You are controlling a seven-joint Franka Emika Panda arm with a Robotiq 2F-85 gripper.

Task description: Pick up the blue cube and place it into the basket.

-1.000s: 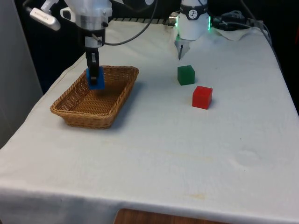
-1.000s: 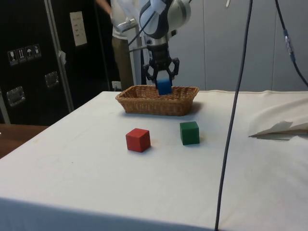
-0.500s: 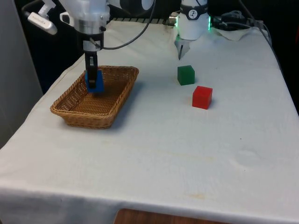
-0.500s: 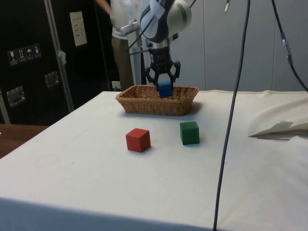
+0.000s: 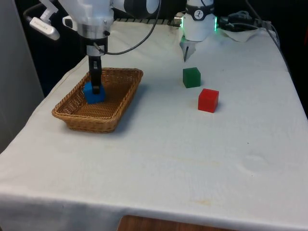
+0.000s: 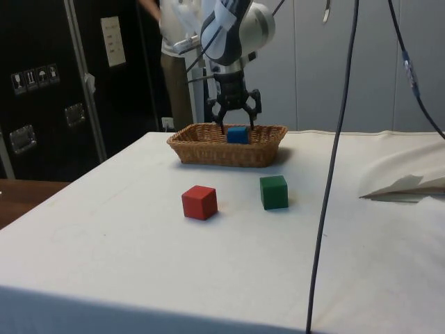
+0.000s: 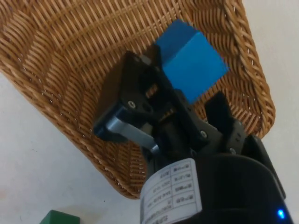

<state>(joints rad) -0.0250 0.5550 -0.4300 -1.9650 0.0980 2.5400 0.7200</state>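
The arm comes down from the upper left of the front view, its wrist pointing straight down so the gripper (image 5: 96,83) hangs over the middle of the basket (image 5: 72,118). In the side view the gripper (image 6: 234,122) sits at the upper middle of the frame, just above the basket's (image 6: 208,154) rim, with the arm's white elbow above it.

The arm's upper links are cut off by the top edge in both fixed views. In the side view the near wall of the basket hides the lower part of the cube (image 6: 238,134), so whether it rests on the weave there cannot be told. A person stands behind the arm in that view, cut off at the top of the frame. In the wrist view the gripper's body covers part of the basket (image 7: 56,60) floor, and a corner of the green cube (image 7: 58,217) shows at the lower left edge.

The 2 fingers are spread, as the side view shows, with the cube between and just below their tips. In the wrist view the cube (image 7: 190,60) lies tilted just past the fingers, and whether they touch it cannot be told. In the front view the cube (image 5: 93,93) lies inside the basket near the middle of its left wall. The green cube (image 5: 191,77) and red cube (image 5: 208,100) stand on the cloth at the frame's right of centre, well apart from the basket.
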